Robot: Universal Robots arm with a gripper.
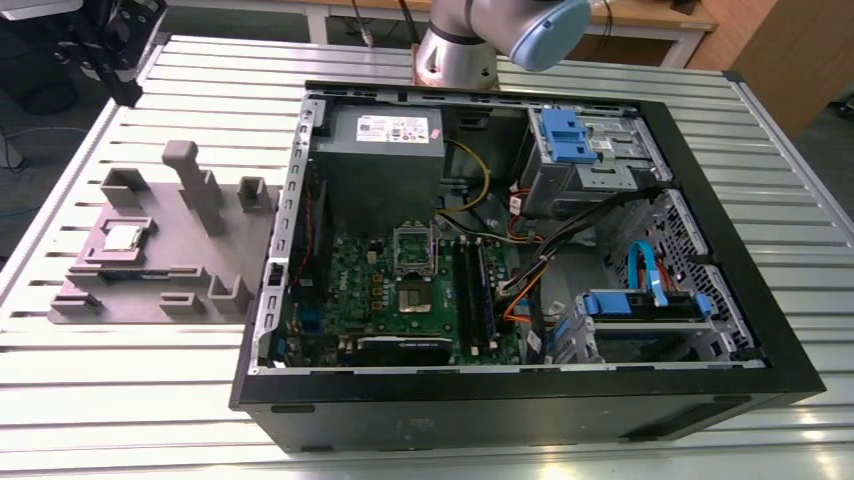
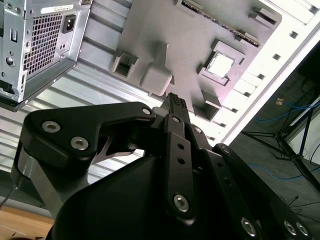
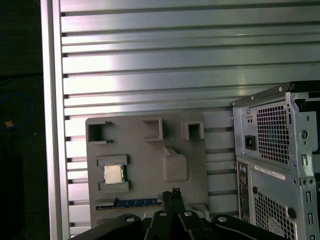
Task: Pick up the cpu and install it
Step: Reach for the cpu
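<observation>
The cpu lies flat, silver top up, in a shallow square seat on the grey tray, at about ten o'clock on the tray in the exterior view. The tray rests on the slatted counter, at nine o'clock from the open case. Low blocks flank the cpu's seat, and a tall post rises at two o'clock from it. A thin blue strip lies in a slot just beside the seat, at six o'clock. The case's side wall stands between the tray and the motherboard, where the socket sits near the middle, with the power supply at twelve o'clock from it and cables and blue drive bays at three. The arm rises behind the case at twelve o'clock. In both wrist views the jaws are pressed together with nothing between them, well above the tray, and the cpu lies uncovered.
</observation>
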